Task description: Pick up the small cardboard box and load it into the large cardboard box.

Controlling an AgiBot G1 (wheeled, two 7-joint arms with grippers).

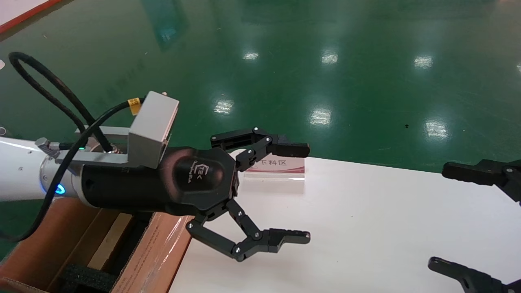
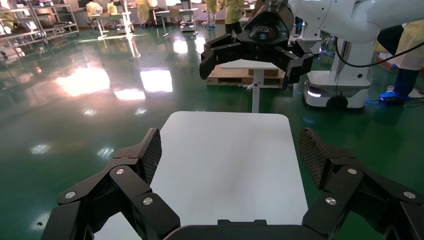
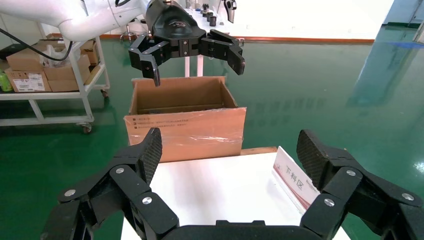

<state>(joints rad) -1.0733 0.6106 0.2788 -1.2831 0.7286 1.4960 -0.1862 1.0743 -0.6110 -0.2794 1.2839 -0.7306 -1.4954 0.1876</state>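
The small cardboard box is out of view in every frame. The large cardboard box stands at the table's left end, open, with black foam inside and shiny tape on its near flap; it also shows in the right wrist view. My left gripper is open and empty, held above the table just right of the carton's flap; it also shows in its own view and far off in the right wrist view. My right gripper is open and empty at the table's right side.
The white table carries a small red and white sign stand at its far edge. Green floor lies all around. A white trolley with boxes stands beyond the carton.
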